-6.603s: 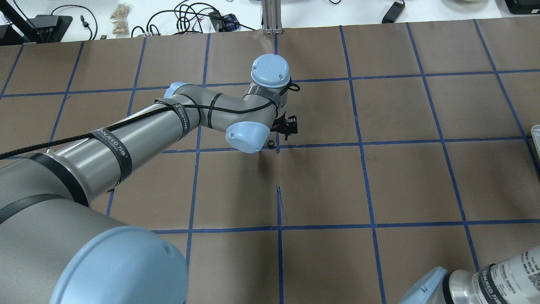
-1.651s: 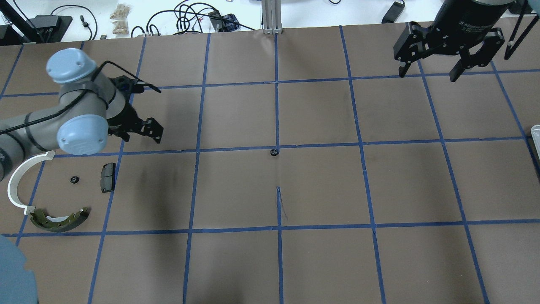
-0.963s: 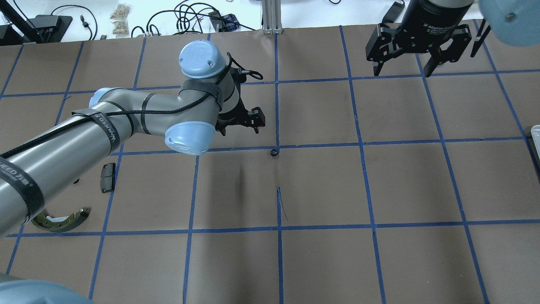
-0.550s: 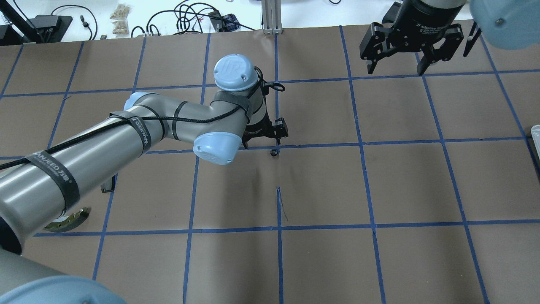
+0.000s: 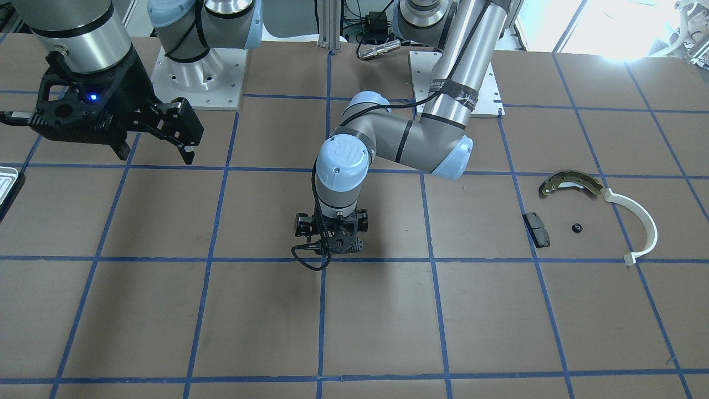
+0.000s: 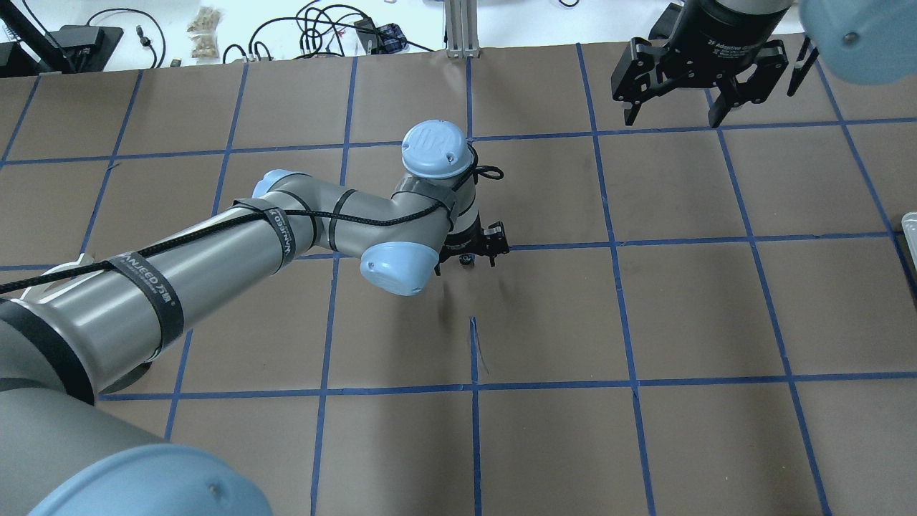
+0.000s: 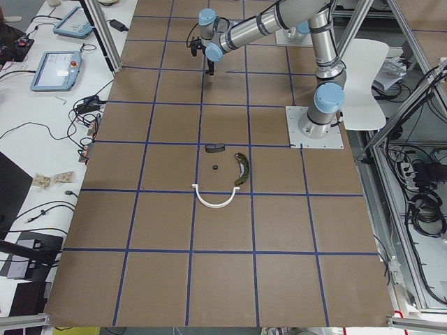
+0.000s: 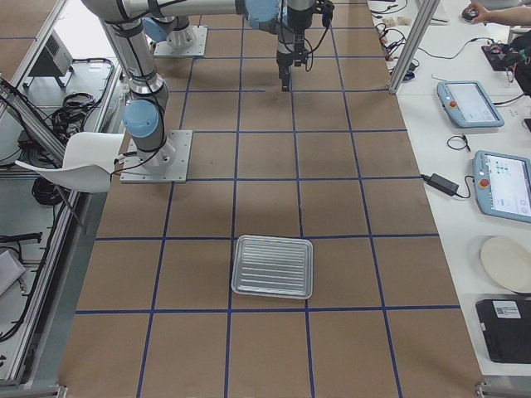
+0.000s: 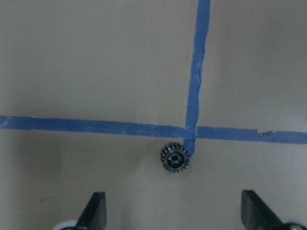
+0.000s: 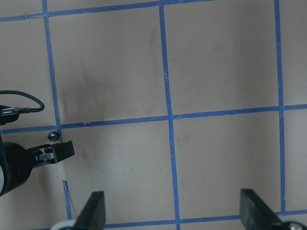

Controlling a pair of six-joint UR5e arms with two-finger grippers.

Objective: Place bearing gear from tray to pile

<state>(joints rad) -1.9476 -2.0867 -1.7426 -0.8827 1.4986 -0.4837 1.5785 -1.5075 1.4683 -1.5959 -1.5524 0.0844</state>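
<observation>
The left arm (image 6: 215, 251) and the right arm (image 5: 77, 27) are silver-grey tubes with pale blue round caps (image 6: 437, 149) on the joints. A black braided cable (image 6: 179, 240) runs along the left arm, held by black straps (image 6: 154, 294) with white letters. The right gripper (image 6: 670, 118) is black, with white print and one small blue light.

White lettering that begins "2F Adaptive" runs across the black cylindrical body (image 6: 731, 46) directly behind the right gripper (image 6: 670, 111); the rest of the line is too small to read. Just above the left gripper (image 6: 473, 252), the round pale-blue joint cap (image 6: 434, 147) carries a raised "UR" mark. Farther back from that gripper, a black fabric strap (image 6: 147, 279) around the grey metal tube (image 6: 215, 251) reads "WANJEED", followed by characters too small to make out. A second such strap (image 6: 281, 228), nearer the gripper, bears similar white print, which is unreadable.
</observation>
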